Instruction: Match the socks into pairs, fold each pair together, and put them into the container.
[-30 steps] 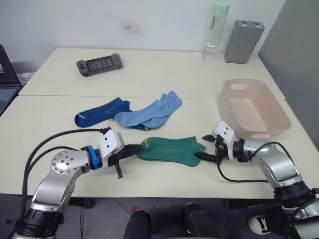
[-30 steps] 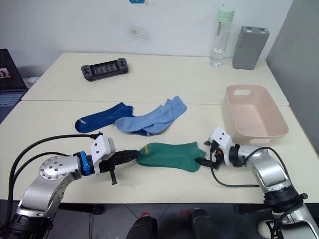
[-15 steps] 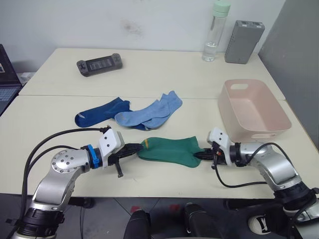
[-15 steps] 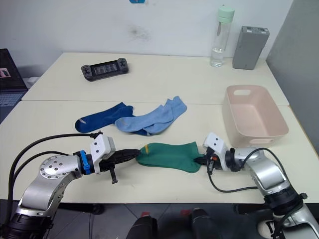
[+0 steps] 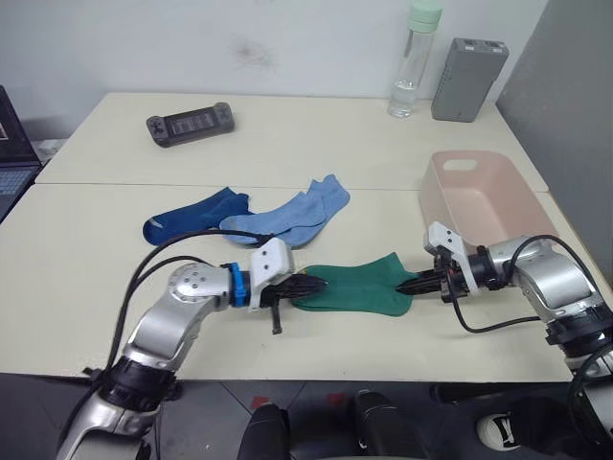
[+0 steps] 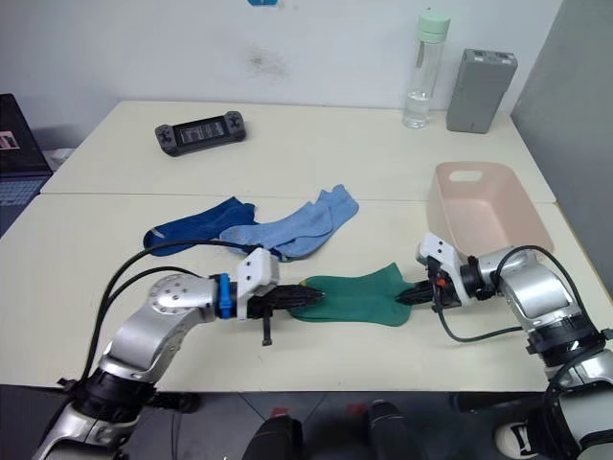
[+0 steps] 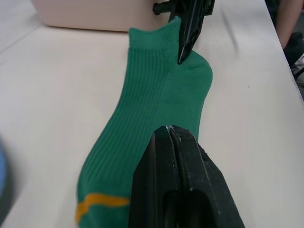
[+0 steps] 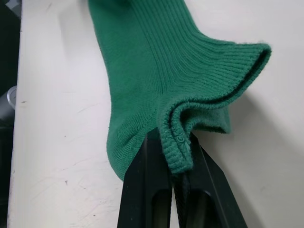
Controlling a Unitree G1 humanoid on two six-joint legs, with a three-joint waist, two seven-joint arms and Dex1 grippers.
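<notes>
Clamped on the cuff end of the green socks (image 5: 356, 287), the right gripper (image 5: 420, 284) has its two black fingers pinched together over the ribbed fabric, which bunches between them in the right wrist view. At the other end the left gripper (image 5: 311, 286) is closed on nothing, its fingers pressed flat together over the green knit (a yellow stripe shows just beside them in the left wrist view). Held by the right gripper only, the green socks lie flat on the front table (image 5: 77, 259), near its front edge.

Behind them, toward the middle of the table, the light blue socks (image 5: 287, 216) lie in a loose heap, touching and partly overlapping the navy socks (image 5: 192, 217) on the robot's left. Off to the right stands the pink container (image 5: 484, 196), flat on the table. On the far table sit a black handheld console (image 5: 191, 123), a clear water bottle (image 5: 410, 59) and a grey box (image 5: 467, 67).
</notes>
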